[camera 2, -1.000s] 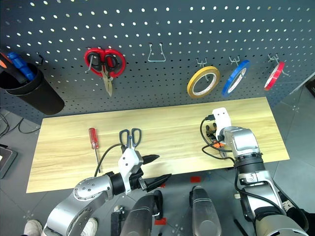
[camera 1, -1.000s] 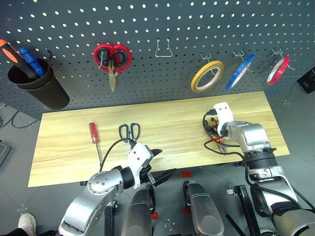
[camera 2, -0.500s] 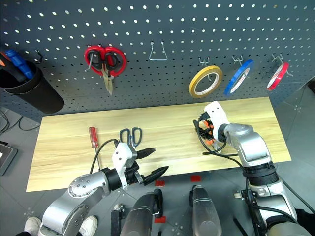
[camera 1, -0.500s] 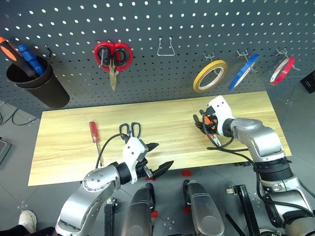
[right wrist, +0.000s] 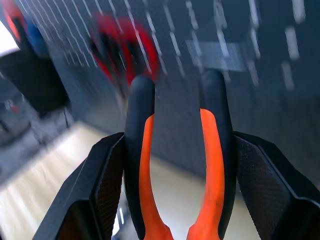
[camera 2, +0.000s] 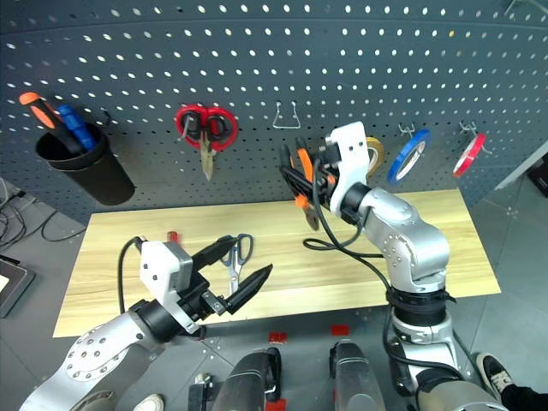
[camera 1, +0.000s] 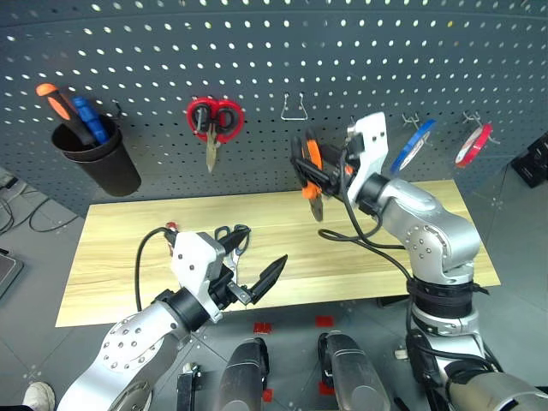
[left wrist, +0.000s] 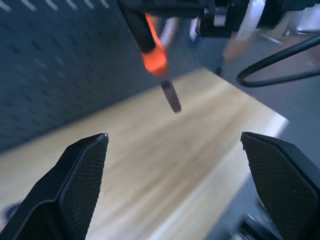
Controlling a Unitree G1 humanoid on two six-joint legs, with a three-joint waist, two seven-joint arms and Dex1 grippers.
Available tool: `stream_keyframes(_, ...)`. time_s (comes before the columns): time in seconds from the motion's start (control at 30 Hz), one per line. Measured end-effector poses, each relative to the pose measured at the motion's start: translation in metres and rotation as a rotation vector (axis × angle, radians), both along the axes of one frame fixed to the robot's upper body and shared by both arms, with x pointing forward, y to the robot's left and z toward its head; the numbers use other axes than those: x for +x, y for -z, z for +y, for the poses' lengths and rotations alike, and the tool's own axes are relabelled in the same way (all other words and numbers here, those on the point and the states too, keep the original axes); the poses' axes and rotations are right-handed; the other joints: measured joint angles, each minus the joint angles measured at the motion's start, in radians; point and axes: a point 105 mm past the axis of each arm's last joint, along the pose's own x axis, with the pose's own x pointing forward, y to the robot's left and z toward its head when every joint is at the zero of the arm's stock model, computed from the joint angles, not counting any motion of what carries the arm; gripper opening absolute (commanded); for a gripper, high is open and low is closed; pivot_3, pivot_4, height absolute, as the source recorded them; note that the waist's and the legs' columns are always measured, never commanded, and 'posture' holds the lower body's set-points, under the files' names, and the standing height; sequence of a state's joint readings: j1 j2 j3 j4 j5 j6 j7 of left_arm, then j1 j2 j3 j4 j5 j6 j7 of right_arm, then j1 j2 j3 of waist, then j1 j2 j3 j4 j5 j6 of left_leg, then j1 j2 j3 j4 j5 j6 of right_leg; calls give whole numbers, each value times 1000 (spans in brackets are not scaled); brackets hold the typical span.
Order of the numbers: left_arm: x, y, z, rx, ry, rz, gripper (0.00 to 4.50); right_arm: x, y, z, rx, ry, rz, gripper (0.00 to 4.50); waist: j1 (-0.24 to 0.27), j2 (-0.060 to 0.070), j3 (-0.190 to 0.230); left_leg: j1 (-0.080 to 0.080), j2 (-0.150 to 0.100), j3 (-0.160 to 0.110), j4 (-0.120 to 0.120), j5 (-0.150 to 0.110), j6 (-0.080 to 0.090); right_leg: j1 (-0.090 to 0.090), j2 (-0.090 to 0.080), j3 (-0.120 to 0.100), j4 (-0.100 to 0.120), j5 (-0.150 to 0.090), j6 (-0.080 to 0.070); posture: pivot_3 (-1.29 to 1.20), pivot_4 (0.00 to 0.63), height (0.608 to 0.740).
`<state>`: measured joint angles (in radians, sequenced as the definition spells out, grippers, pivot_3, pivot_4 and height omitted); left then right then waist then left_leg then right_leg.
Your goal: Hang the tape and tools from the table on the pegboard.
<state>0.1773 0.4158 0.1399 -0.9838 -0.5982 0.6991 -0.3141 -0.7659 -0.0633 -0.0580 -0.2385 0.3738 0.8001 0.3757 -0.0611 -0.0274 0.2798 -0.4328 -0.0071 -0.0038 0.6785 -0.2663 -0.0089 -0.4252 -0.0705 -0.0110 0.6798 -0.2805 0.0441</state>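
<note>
**Pliers going up to the hook**

The right gripper (camera 1: 318,175) squeezes the orange-and-black-handled pliers (camera 1: 310,171) in the air, in front of the dark grey pegboard with little holes (camera 1: 257,77). Next it needs to slip the handles over the bare wire hook (camera 1: 295,105) at about eleven o'clock. The red-handled scissors (camera 1: 214,124) hang close at nine o'clock. The left gripper (camera 1: 248,270) stays wide open over the light wooden table (camera 1: 342,253), near the dark-blue-handled steel scissors (camera 2: 237,251).

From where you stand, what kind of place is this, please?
Probably a workshop or tool bench. A dark pegboard carries red-handled scissors and tape rolls on hooks, a black cup holds screwdrivers, and a wooden table stands below it.
</note>
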Motion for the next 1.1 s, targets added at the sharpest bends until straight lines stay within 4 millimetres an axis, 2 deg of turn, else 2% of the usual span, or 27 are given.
stream_keyframes(0.13, 10, -22, 14, -12, -108, -88, 4500, 10, -41, 0, 98, 70, -167, 2992, 33, 0, -37, 0, 0, 0, 0, 0, 0, 1, 5, -1, 0, 0, 0, 25, 93, 740)
stream_keyframes(0.2, 17, -34, 19, -10, -137, -140, 4500, 14, -51, 2, 131, 96, -224, 2992, 42, -1, -57, 0, -1, 0, 0, 0, 0, 1, 5, 0, 0, 0, 0, 27, 88, 740)
stream_keyframes(0.33, 31, -49, 25, -5, -170, -202, 4500, 20, -62, 7, 155, 129, -332, 2992, 46, -5, -86, 2, 0, 1, 0, 0, 0, 3, 6, 0, -1, 0, 0, 31, 79, 740)
stream_keyframes(0.5, 54, -60, 34, -9, -220, -248, 4500, 36, -70, 10, 159, 192, -403, 2992, 48, -5, -100, 3, 0, 1, 0, 0, 0, 3, 8, 1, 0, 0, 0, 29, 84, 740)
stream_keyframes(0.63, 71, -56, 29, -11, -210, -244, 4500, 49, -64, 7, 148, 248, -418, 2992, 48, -5, -102, 3, 0, 2, 0, 0, 0, 3, 8, 2, 0, 0, 0, 23, 108, 740)
stream_keyframes(0.8, 80, -49, 20, -19, -180, -228, 4500, 60, -49, 3, 127, 307, -412, 2992, 44, -5, -102, 3, 1, 1, -1, 0, 0, 3, 8, 2, 0, 0, 0, 23, 128, 740)
stream_keyframes(1.1, 81, -49, 9, -23, -136, -226, 4500, 71, -14, -5, 95, 381, -364, 2992, 39, -4, -101, 3, 1, 1, -1, 0, 0, 3, 7, 2, 1, 0, -1, 26, 151, 740)
